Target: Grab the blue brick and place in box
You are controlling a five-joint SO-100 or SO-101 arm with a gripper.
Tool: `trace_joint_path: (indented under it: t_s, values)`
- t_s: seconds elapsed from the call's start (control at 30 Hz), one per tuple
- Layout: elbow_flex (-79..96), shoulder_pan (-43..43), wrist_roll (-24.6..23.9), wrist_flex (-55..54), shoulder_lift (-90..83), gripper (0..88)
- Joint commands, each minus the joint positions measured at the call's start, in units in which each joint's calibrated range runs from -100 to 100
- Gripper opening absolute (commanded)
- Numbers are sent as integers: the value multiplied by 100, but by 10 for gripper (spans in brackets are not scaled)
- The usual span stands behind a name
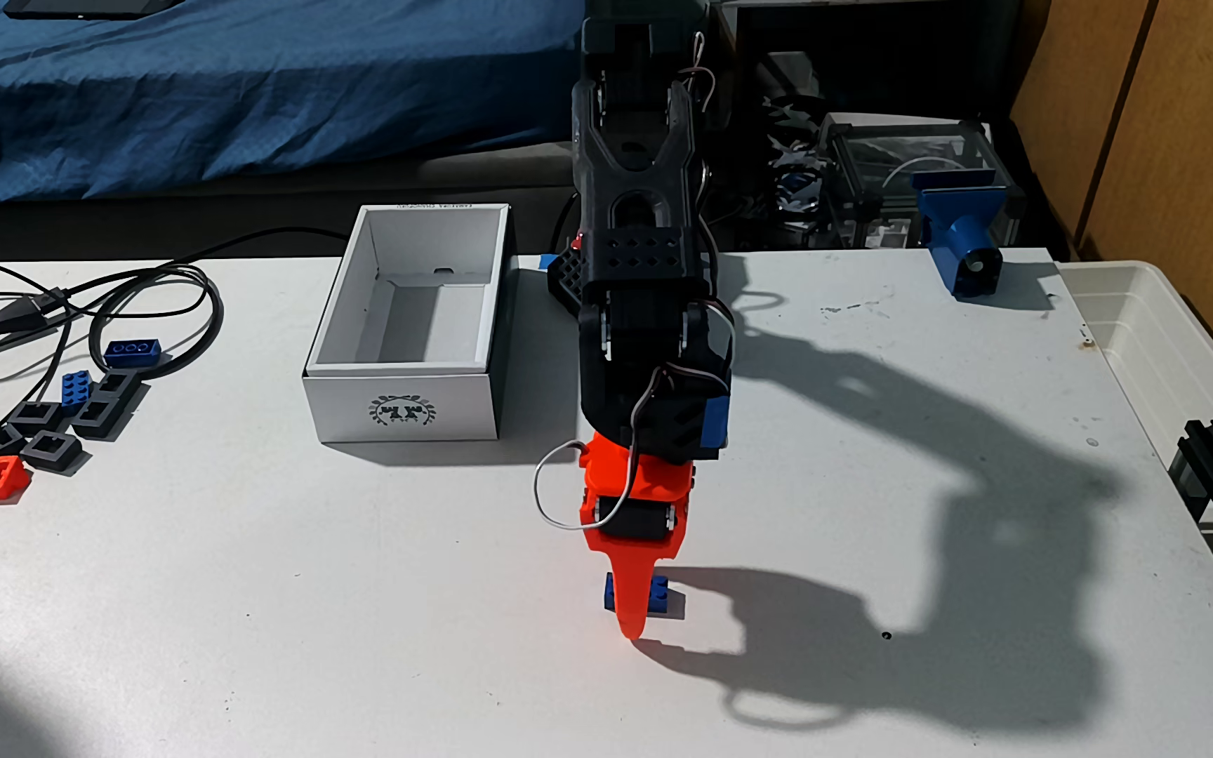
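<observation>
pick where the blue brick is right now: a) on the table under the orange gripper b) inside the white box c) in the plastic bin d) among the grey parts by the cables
a: the blue brick lies on the table with the orange gripper down over its middle, while the box looks empty.

blue brick (668, 596): middle hidden behind orange gripper (631, 619); only its ends show
jaws: opening hidden
plastic bin (1172, 342), far right of brick: cut by edge
</observation>
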Motion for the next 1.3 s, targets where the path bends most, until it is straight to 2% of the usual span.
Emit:
trace_joint_path:
  t_s: [0.0, 0.17, 0.33, 0.9, 1.27]
  values:
    - [-100, -10, -24, 102, 16, 103]
    - [-100, -33, -18, 102, 25, 8]
    - [-91, -33, -13, 120, 33, 7]
    - [-952, 324, 40, 1748, -94, 8]
    - [-677, 926, 482, 2351, -1455, 8]
